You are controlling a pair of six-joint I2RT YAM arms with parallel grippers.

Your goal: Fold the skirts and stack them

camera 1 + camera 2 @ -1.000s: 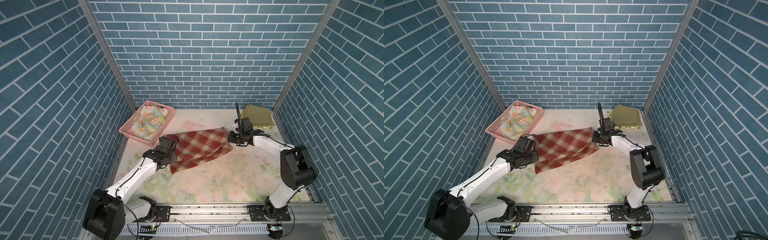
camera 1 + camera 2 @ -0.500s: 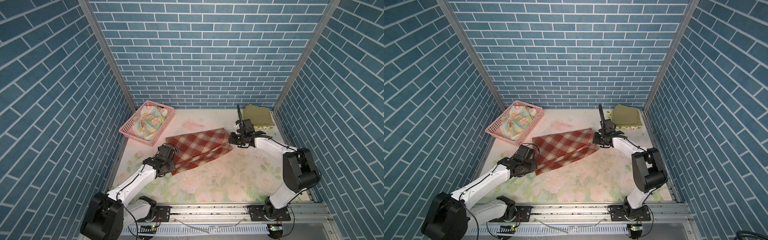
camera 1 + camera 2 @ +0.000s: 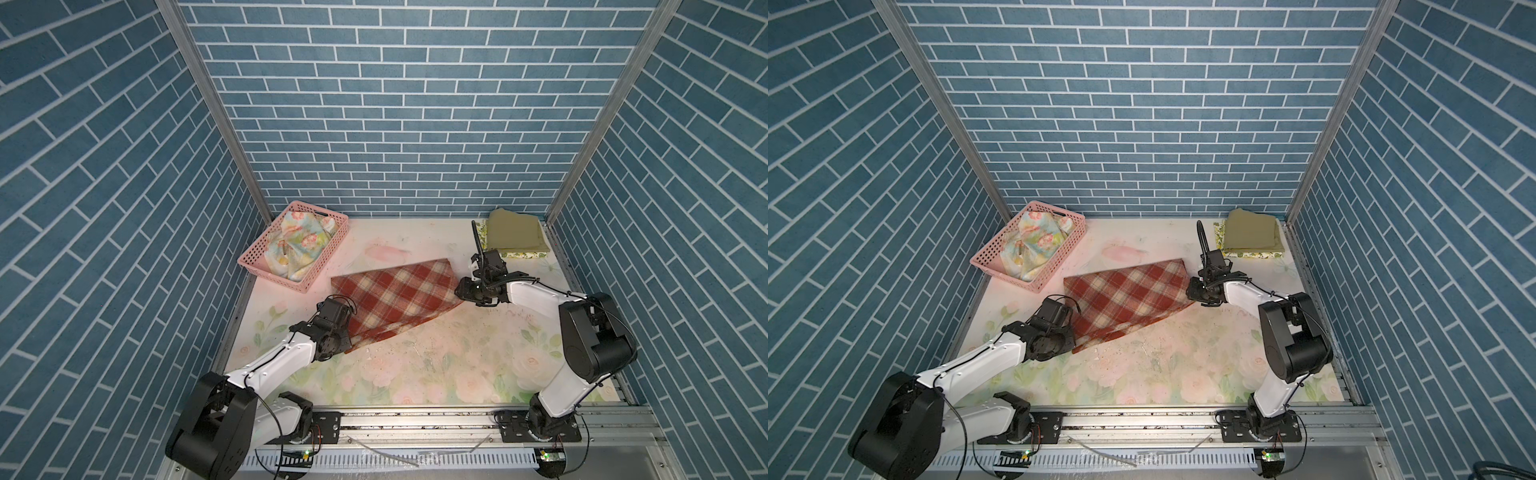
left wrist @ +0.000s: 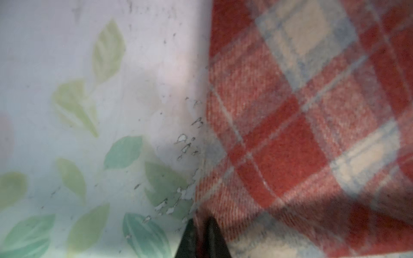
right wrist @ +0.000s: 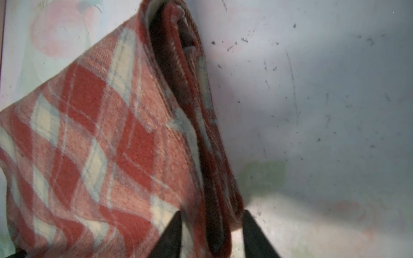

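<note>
One plaid skirt is laid folded on desk; right fingers are spread around its fold; hold of left fingers cannot be told.

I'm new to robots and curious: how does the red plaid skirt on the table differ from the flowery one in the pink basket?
The rust-red and cream plaid skirt lies folded flat on the table; the pastel floral skirt sits crumpled in the pink perforated plastic basket. The plaid skirt looks thick and checked; the floral skirt looks thin, with flowers. Both are small garments.
</note>
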